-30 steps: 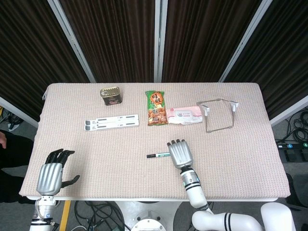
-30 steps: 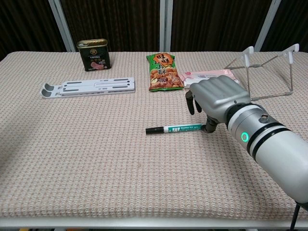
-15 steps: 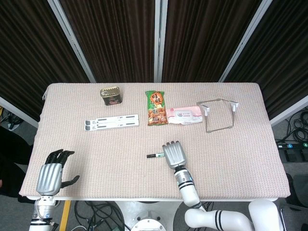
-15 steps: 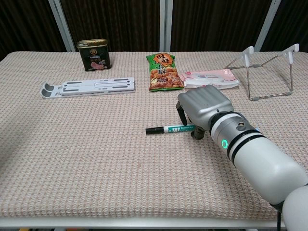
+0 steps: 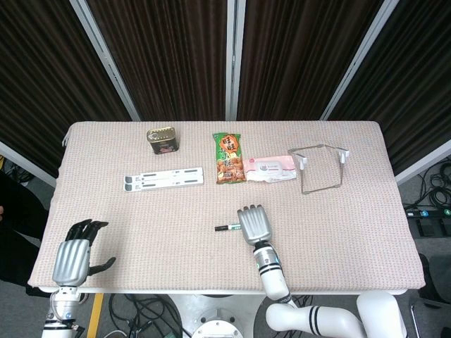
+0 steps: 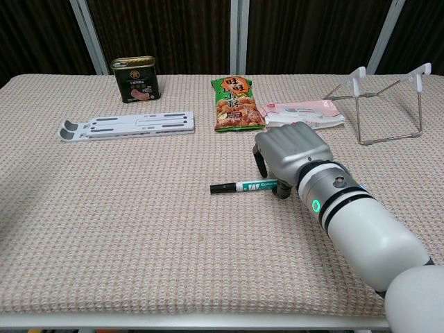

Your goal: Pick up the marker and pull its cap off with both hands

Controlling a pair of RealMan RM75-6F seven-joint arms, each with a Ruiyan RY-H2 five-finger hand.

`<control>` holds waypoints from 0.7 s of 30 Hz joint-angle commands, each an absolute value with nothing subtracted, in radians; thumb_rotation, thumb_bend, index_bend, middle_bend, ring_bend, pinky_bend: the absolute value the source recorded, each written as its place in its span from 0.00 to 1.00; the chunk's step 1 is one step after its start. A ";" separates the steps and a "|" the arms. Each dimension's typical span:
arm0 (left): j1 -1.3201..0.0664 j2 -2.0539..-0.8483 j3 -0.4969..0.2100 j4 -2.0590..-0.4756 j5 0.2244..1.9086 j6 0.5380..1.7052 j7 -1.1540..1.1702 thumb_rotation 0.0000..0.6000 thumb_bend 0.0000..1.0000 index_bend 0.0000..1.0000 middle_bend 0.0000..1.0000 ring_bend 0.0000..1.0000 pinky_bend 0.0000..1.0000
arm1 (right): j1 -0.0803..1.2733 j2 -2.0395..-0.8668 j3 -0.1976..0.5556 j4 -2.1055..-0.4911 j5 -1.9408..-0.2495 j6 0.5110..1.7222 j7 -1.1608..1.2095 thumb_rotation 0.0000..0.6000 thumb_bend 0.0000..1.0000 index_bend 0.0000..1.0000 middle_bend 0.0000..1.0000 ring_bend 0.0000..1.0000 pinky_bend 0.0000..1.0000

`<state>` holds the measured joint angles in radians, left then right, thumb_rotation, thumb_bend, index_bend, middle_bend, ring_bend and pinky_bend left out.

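A green-and-white marker [image 5: 227, 228] with a black cap at its left end lies flat on the table, left of my right hand [image 5: 254, 225]. In the chest view my right hand [image 6: 291, 152] covers the right end of the marker [image 6: 243, 186]. Its fingers curve down on the far side and its thumb sits on the near side. Whether they press the marker is hidden. My left hand [image 5: 74, 257] hovers at the table's front left corner, far from the marker, holding nothing with its fingers apart. It does not show in the chest view.
Along the back stand a tin can [image 6: 136, 79], a green snack bag [image 6: 236, 103], a pink wipes pack [image 6: 305, 112] and a wire stand [image 6: 388, 104]. A white folding stand [image 6: 125, 126] lies at the left. The table is covered by a beige woven cloth [image 6: 139, 229].
My right hand has shifted left and lowered over the marker's right end, now hiding more of its barrel. The marker and my left hand have stayed put.
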<state>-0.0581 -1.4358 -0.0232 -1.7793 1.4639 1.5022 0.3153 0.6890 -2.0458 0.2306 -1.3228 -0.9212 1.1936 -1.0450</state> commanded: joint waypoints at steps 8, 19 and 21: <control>-0.059 -1.436 -0.022 -1.774 1.460 1.499 0.311 1.00 0.11 0.25 0.25 0.14 0.16 | 0.699 -2.056 0.231 -1.308 -0.899 1.197 -1.055 1.00 0.17 0.50 0.49 0.44 0.53; -0.059 -1.437 -0.020 -1.771 1.460 1.498 0.307 1.00 0.11 0.25 0.25 0.14 0.16 | 0.706 -2.065 0.228 -1.295 -0.890 1.209 -1.059 1.00 0.22 0.51 0.53 0.47 0.54; -0.060 -1.437 -0.019 -1.771 1.459 1.496 0.307 1.00 0.11 0.25 0.25 0.14 0.16 | 0.707 -2.065 0.229 -1.293 -0.887 1.209 -1.060 1.00 0.22 0.53 0.54 0.48 0.54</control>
